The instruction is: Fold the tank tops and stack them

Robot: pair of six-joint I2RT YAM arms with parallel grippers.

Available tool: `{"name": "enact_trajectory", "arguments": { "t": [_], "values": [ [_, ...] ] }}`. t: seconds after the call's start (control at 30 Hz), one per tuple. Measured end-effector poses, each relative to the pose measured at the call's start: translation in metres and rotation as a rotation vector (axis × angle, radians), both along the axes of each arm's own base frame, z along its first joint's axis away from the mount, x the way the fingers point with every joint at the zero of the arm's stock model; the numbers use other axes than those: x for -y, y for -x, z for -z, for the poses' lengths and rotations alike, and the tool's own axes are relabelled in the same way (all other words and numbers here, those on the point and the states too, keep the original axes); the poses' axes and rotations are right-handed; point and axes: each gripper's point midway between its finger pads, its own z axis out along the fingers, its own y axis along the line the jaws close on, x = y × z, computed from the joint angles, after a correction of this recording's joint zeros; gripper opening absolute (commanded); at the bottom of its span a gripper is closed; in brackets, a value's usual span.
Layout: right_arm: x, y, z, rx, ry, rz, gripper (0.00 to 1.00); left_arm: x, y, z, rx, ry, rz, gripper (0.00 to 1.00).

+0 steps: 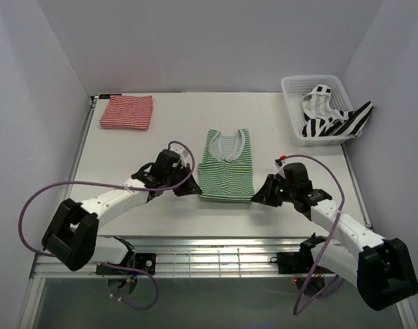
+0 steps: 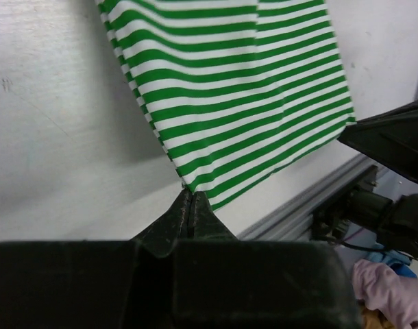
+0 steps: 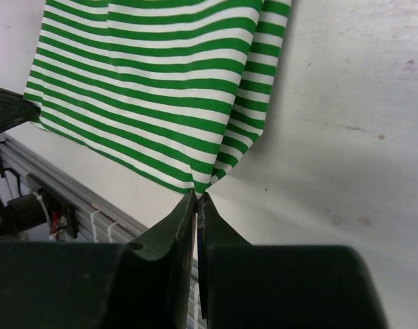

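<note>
A green-and-white tank top [image 1: 226, 166] lies mid-table with its near hem lifted, neck away from me. My left gripper [image 1: 194, 189] is shut on its near left hem corner [image 2: 190, 185]. On the other side my right gripper [image 1: 257, 195] is shut on the near right hem corner [image 3: 201, 188]. A red-and-white tank top [image 1: 127, 112] rests folded at the far left. The black-and-white tank top [image 1: 334, 120] hangs half out of the white basket [image 1: 294, 103] at the far right.
The table's near edge is a metal rail [image 1: 216, 257], just behind both grippers. White walls close in the table's left, right and far sides. Cables loop from both arms.
</note>
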Motion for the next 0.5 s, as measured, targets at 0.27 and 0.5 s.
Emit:
{"name": "enact_trajectory", "arguments": {
  "t": [0.27, 0.5],
  "values": [
    [-0.001, 0.026, -0.06, 0.045, -0.093, -0.03, 0.08, 0.005, 0.012, -0.073, 0.015, 0.08, 0.019, 0.0],
    [-0.002, 0.008, -0.131, 0.158, -0.119, 0.013, 0.08, 0.008, 0.006, -0.112, 0.014, 0.089, -0.003, 0.0]
  ]
}}
